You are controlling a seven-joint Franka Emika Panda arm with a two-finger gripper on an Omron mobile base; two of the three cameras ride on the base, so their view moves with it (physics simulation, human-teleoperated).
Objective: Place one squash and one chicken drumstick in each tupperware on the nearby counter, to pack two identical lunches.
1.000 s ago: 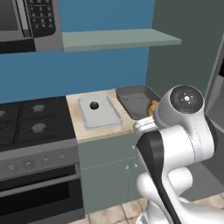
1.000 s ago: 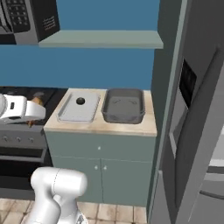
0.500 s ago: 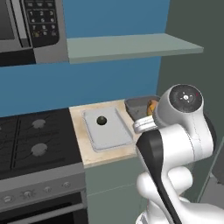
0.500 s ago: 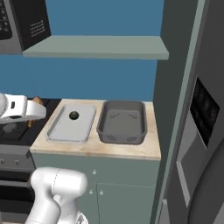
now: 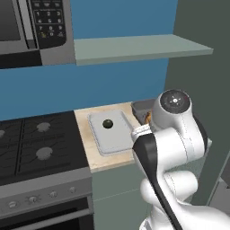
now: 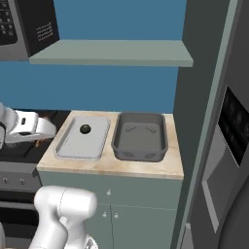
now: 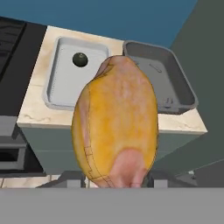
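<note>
Left base view: pale tub (image 5: 111, 133) on counter (image 5: 101, 162) right of stove (image 5: 36, 148), one squash (image 5: 107, 123) inside; dark tub (image 5: 142, 107) beyond, mostly behind arm.

Right base view: pale tub (image 6: 81, 139) and dark tub (image 6: 140, 135) side by side; squash (image 6: 85, 129) in far part of pale one. Shelf (image 6: 113, 52) above.

Hand view: gripper (image 7: 114, 180) clenched on golden drumstick (image 7: 116, 124), held near side of counter, apart from both tubs.
</note>
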